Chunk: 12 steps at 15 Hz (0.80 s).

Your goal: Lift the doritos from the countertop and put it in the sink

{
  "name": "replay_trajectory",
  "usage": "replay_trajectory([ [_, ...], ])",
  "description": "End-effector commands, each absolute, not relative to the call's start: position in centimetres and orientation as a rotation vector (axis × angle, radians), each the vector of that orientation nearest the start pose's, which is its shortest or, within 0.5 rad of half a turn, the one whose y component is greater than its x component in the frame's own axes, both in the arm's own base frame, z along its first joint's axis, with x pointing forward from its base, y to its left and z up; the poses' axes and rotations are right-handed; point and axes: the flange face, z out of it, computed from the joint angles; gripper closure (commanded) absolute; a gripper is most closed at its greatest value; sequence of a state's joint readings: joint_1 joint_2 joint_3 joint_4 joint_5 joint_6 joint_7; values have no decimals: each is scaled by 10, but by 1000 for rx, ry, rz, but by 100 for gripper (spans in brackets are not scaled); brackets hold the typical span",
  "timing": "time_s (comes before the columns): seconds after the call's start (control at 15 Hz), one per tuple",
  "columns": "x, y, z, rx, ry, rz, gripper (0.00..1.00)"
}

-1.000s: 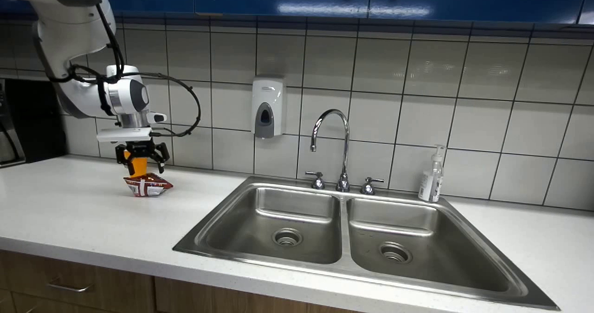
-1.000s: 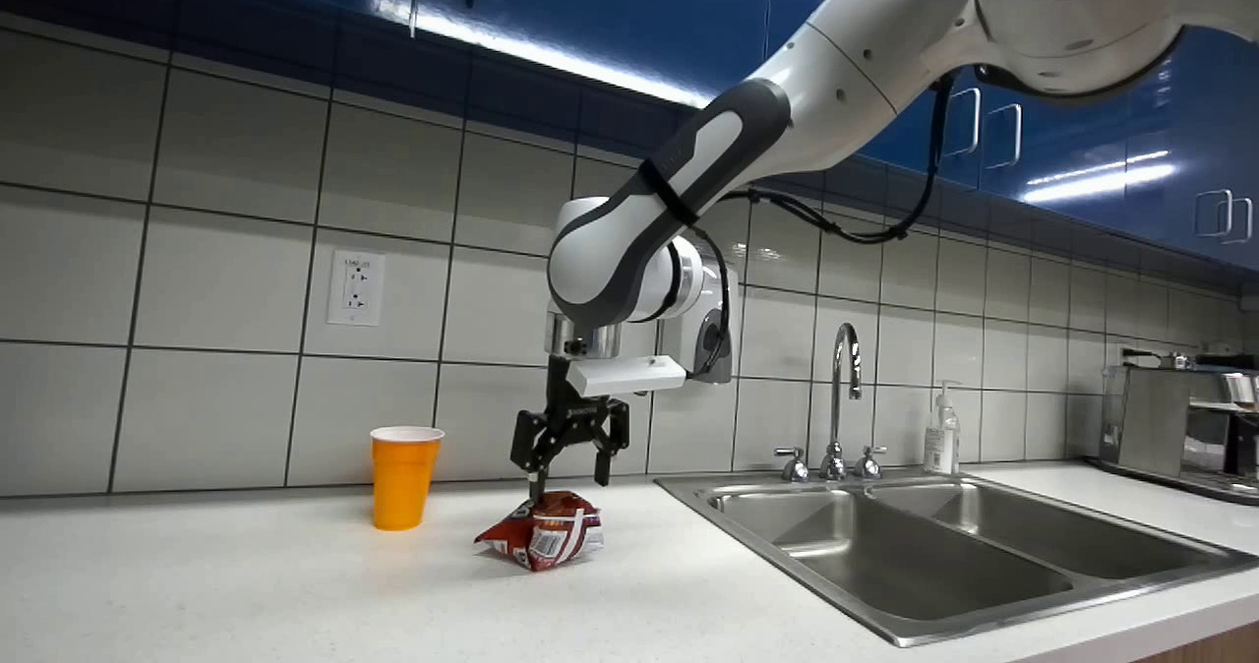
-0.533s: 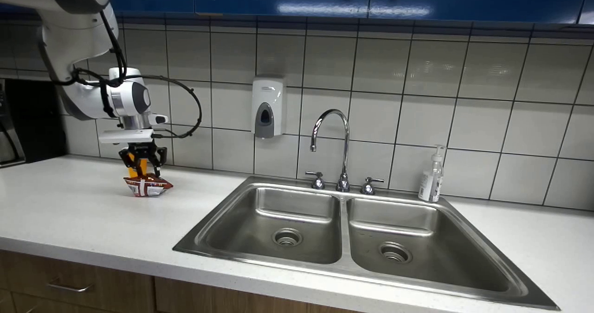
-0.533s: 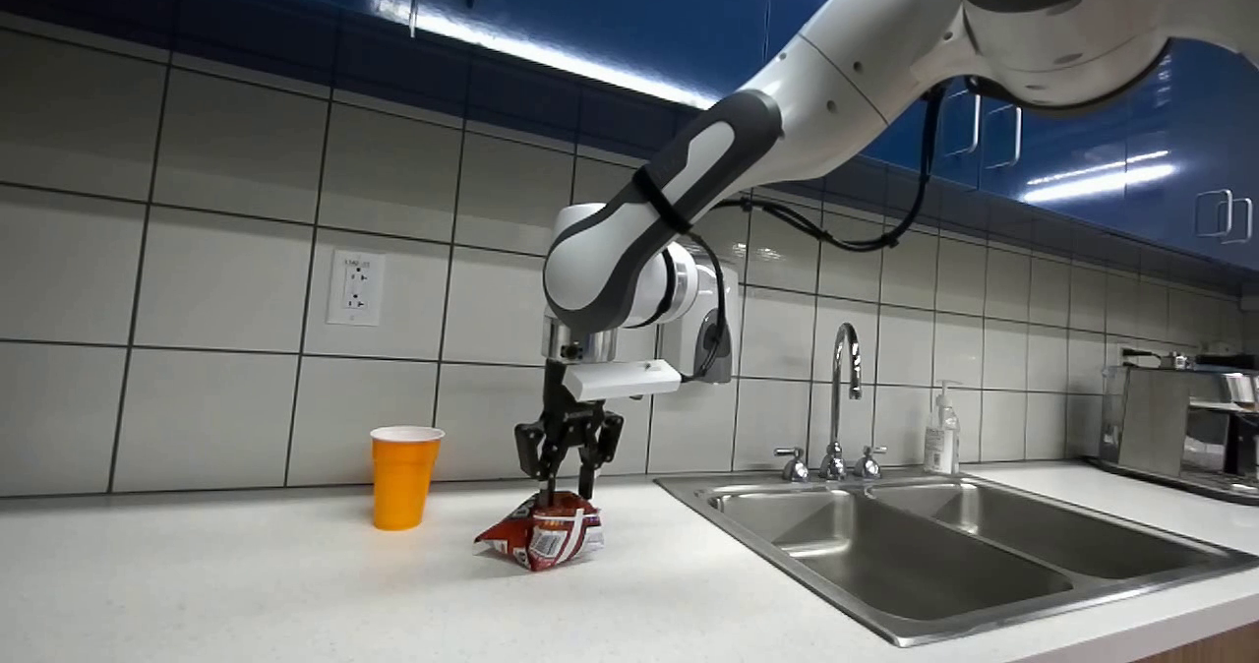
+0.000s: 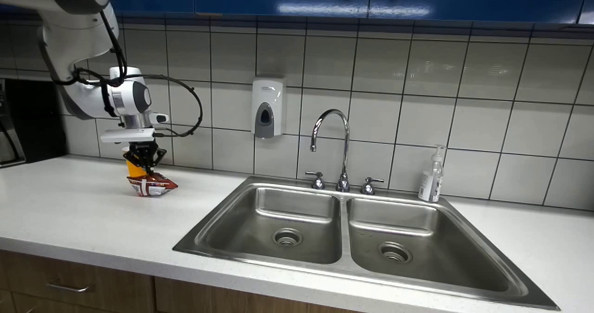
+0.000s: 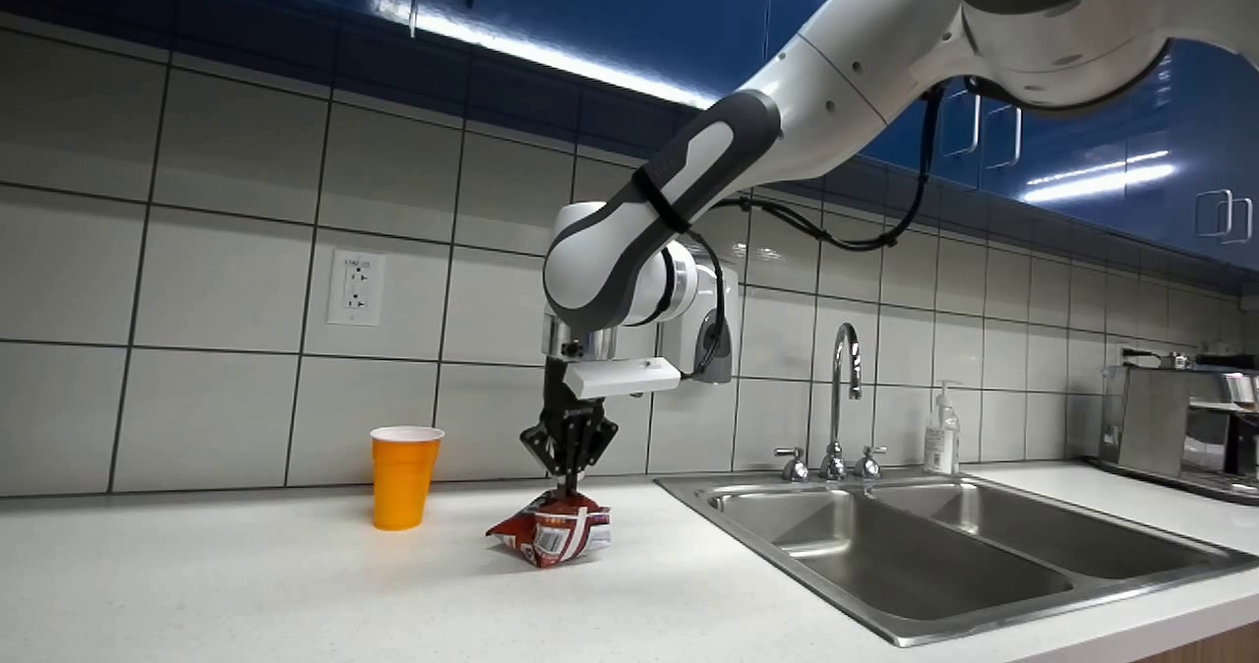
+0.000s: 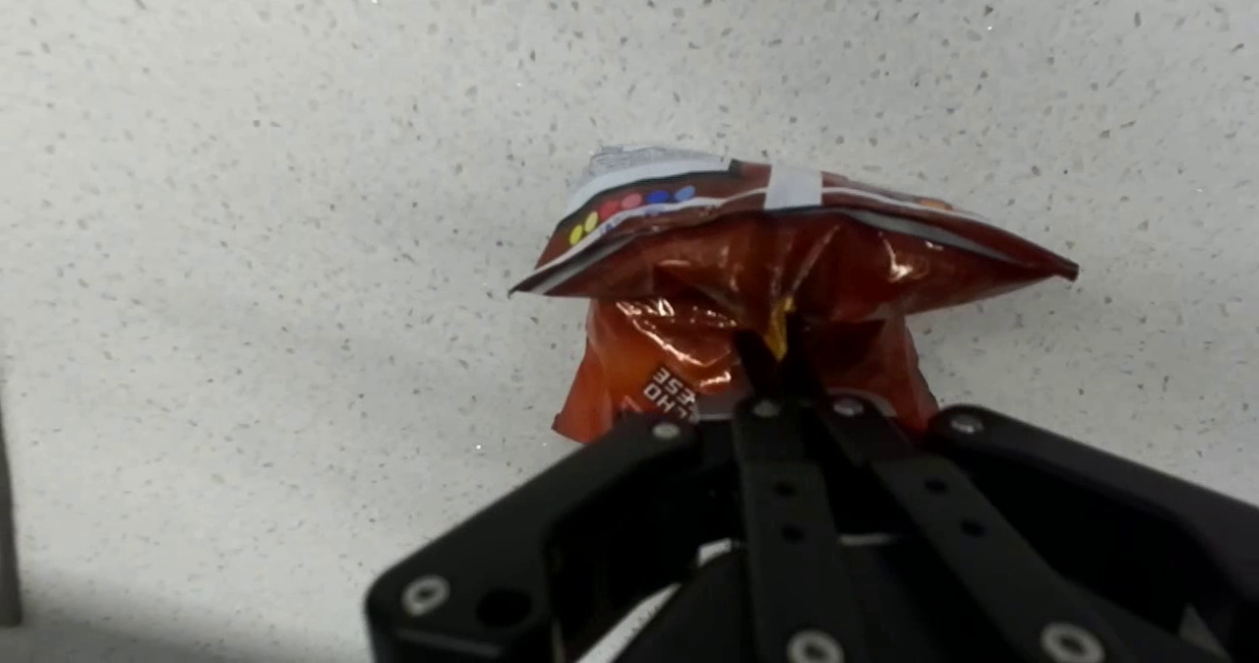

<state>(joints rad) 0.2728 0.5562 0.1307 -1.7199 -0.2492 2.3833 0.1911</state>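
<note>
The doritos bag, red with a white stripe, sits on the white countertop [image 5: 93, 215] left of the sink [image 5: 345, 231]; both exterior views show the bag [image 5: 153, 186] [image 6: 553, 533]. From above, my gripper [image 5: 149, 170] [image 6: 568, 489] reaches down to the top of the bag, its fingers brought together. In the wrist view the gripper [image 7: 777, 346] pinches a fold of the doritos bag [image 7: 689, 265], and a sliver of yellow shows between the tips. The bag's underside appears to rest on the counter. Part of its front is hidden below the gripper.
An orange cup [image 6: 403, 476] stands close to the bag, partly behind the gripper in an exterior view [image 5: 135, 170]. A tall faucet [image 5: 346, 150] rises behind the sink. A soap bottle [image 5: 431, 180] stands at the sink's back edge. A dispenser [image 5: 268, 108] hangs on the wall.
My gripper has come down slightly and gone from open to shut on the top of the bag. The bag has shifted a little to the right in both exterior views.
</note>
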Motion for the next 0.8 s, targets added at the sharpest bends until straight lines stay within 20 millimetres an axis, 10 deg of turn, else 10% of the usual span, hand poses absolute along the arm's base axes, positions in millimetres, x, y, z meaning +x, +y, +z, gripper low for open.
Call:
replay_trajectory([
  [0.0,637,255,285,-3158,-597,-217,100],
  [0.73,627,251,343,-3102,-596,-329,100],
])
